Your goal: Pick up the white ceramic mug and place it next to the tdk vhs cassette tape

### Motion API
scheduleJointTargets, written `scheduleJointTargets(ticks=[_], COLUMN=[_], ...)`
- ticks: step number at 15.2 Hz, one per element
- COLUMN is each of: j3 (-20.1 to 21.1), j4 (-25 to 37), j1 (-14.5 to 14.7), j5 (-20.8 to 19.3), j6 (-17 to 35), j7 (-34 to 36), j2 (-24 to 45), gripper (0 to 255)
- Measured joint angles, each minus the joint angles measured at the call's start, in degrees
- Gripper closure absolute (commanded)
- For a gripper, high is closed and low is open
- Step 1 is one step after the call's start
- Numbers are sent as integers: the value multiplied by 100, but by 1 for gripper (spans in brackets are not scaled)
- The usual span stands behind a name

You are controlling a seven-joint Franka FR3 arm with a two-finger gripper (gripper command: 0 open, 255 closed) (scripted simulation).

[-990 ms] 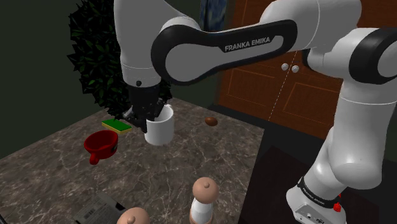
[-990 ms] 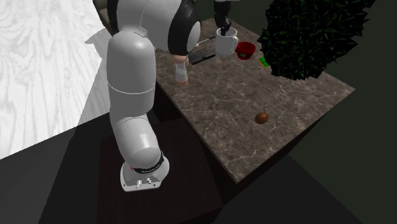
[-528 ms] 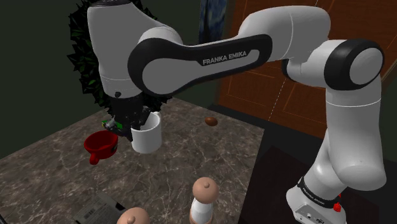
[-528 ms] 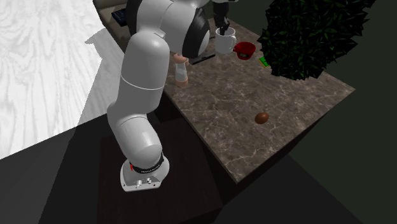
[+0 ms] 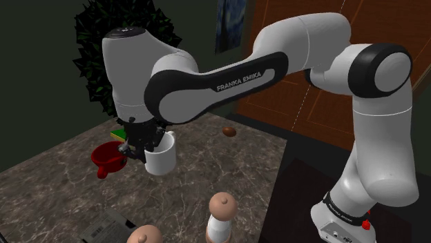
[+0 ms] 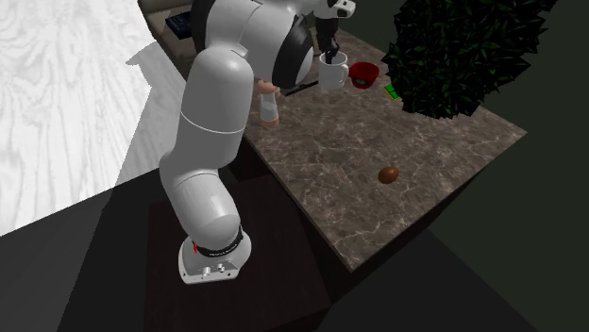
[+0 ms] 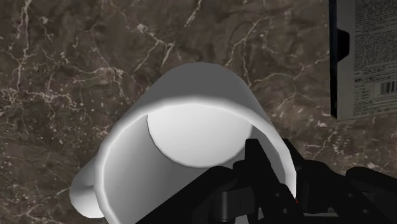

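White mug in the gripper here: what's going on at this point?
The robot's black gripper is shut on the rim of the white mug and holds it over the dark marble tabletop, apparently lifted clear of it, beside a red cup. The VHS cassette lies flat on the table a little way off, seen past the mug in the wrist view. The mug is not yet set down next to it.

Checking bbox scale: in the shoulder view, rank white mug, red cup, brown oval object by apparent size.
1. white mug
2. red cup, somewhat smaller
3. brown oval object, smallest; it lies farther away, so true size unsure
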Motion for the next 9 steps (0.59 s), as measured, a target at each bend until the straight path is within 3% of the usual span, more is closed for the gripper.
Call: scheduleJointTargets(ticks=[9], j3=[-81], j4=[-431], j1=[-5], j5=[-153], j6=[573], j7=[145], j2=[183], gripper=[255])
